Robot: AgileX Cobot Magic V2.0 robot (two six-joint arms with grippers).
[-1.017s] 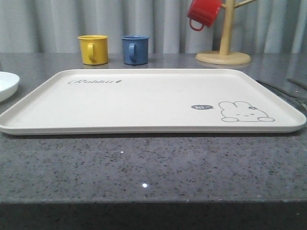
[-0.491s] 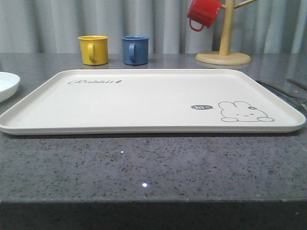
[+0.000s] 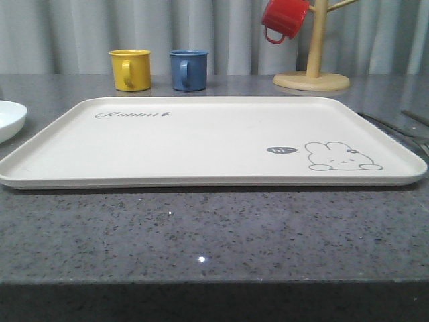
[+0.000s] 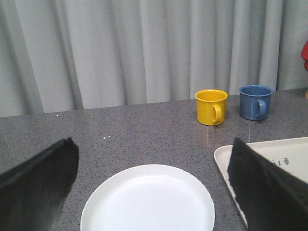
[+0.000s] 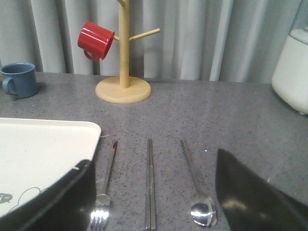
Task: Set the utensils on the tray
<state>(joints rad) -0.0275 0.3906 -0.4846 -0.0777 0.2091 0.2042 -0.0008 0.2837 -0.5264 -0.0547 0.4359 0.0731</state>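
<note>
The grey desk [image 3: 214,235] carries the cream tray [image 3: 201,144], bare over the last second, so nothing has been placed yet. Right of it, on the desk, lie the fork [image 5: 106,185], chopsticks [image 5: 150,185] and spoon [image 5: 196,192], side by side and untouched. The right tool [image 5: 151,211] hangs over them, jaws wide apart; the left tool [image 4: 151,192] gapes likewise over the white plate [image 4: 147,199].
</note>
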